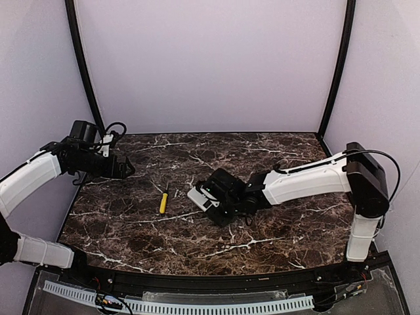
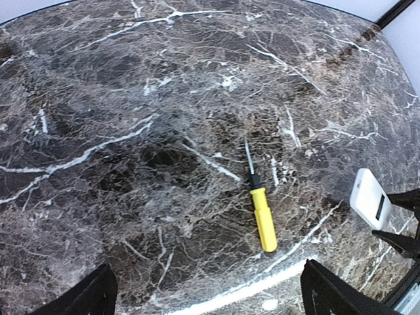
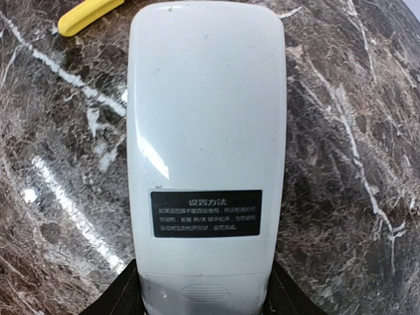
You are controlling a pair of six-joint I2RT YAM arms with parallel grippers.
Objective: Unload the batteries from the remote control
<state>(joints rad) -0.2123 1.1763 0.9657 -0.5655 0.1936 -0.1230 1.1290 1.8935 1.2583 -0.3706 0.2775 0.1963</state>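
No batteries show yet: the right jaws clamp the remote control (image 3: 207, 131), back up, near the middle of the tabletop (image 1: 282, 226), so the wide-open left jaws should next take hold of its free end.

One flat white plastic remote control (image 3: 207, 118), held between the fingers of the right claw (image 1: 211, 199). One yellow-handled screwdriver with a thin dark metal shaft (image 2: 262, 220), lying between the two claws, nearer the right one. Two black claws, counting the left claw (image 1: 126, 167). One dark marble bench (image 1: 275, 230).
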